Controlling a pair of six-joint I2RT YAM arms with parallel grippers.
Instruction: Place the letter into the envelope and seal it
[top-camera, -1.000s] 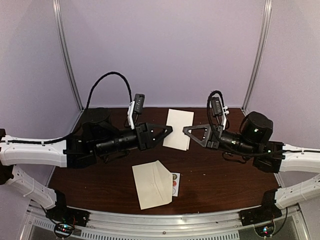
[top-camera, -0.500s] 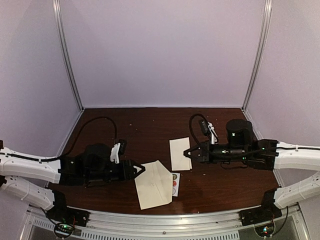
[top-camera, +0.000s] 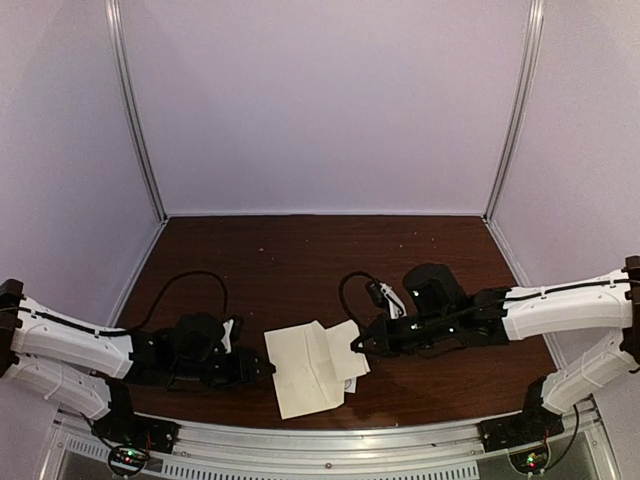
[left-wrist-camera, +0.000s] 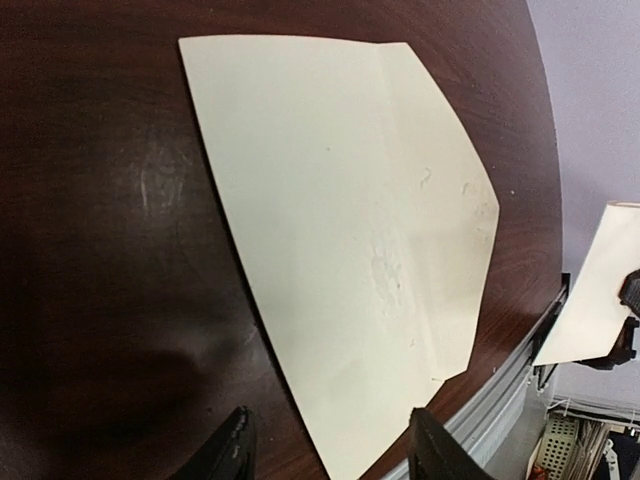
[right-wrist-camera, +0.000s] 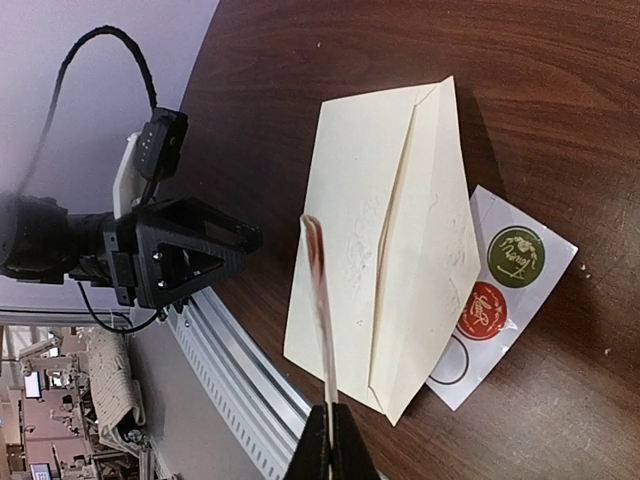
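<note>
Left fingers: apart, nothing between the pads. I see them low over the tabletop, at the envelope's near-left edge. The wrist view shows that edge running between the two tips; contact I cannot tell.
Envelope: cream, lying flat on the tabletop close to the near edge, between the two arms and turned slightly askew. The body sits toward the left arm. The triangular flap is open and points toward the right arm.
Flap detail: in my right wrist view the crease runs the length of the envelope, and the flap tip lies over the edge of the sticker card.
Sticker card: white, just beside the envelope on its right, partly under the flap. It shows one green sticker, one red sticker and one empty circle. From the top camera it is mostly hidden.
Right fingers: closed on the letter, pinching one edge.
Letter: pale sheet held off the tabletop. It is edge-on to the right wrist camera and sits over the flap side of the envelope. It is outside the envelope; whether it touches the flap I cannot tell.
Arms: both are stretched low and inward, tips facing each other across the envelope.
Far side: bare dark wood tabletop, then lilac walls.
</note>
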